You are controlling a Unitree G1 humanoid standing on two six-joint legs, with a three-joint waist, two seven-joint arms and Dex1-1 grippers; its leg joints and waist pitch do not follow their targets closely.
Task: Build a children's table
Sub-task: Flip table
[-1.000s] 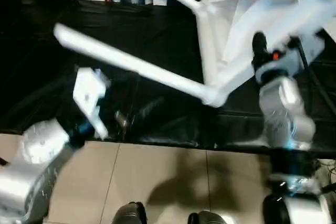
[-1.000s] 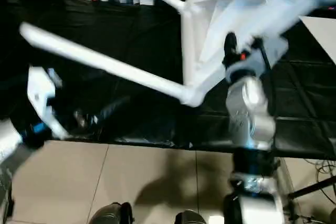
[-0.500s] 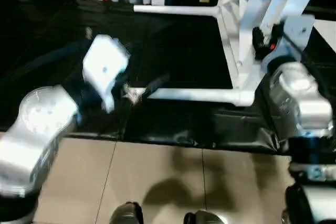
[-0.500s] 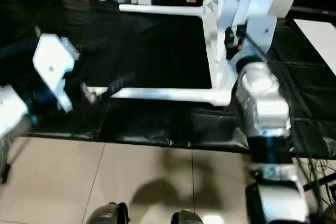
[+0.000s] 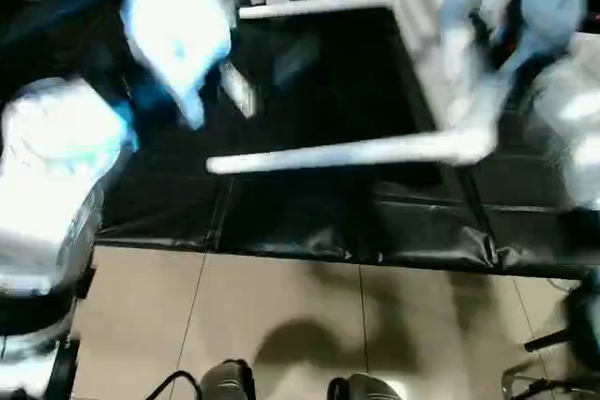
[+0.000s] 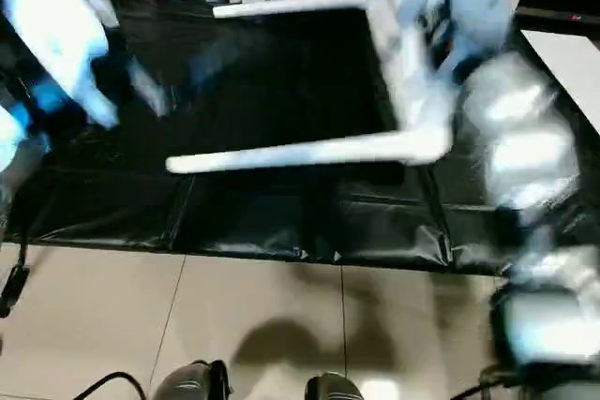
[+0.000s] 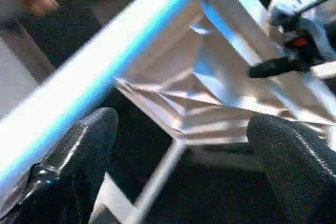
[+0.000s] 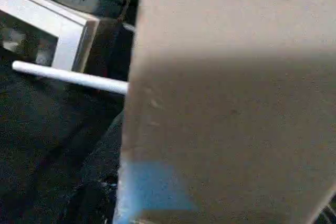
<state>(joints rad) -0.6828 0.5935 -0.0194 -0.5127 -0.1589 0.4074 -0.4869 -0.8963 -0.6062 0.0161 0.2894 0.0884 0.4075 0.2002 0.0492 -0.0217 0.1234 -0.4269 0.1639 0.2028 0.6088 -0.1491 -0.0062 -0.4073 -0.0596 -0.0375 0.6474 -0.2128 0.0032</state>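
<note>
From my head camera, motion blur smears much of the scene: the children's table [image 5: 450, 44] stands tipped on edge above the black-draped counter [image 5: 309, 222], its top cut off at the picture's upper edge, with one leg [image 5: 337, 152] reaching out level toward my left side and a second leg [image 5: 314, 4] doing the same farther back. My left claw [image 5: 239, 91] hangs raised over the counter, apart from both legs, too blurred here to judge. My right claw [image 6: 441, 44] sits against the tipped top, and I cannot tell how its fingers stand. Tiled floor [image 5: 281, 325] shows below the counter's edge. From my left wrist, my two black fingers [image 7: 79, 156] stand wide apart with nothing between them; beyond them lie the ribbed underside [image 7: 210, 87], a leg crossing close by, and my right claw near the top's edge. From my right wrist, a flat shaded surface close to the lens hides most of the scene; beside it a leg [image 8: 68, 76] and a white cabinet [image 8: 47, 30] show.
</note>
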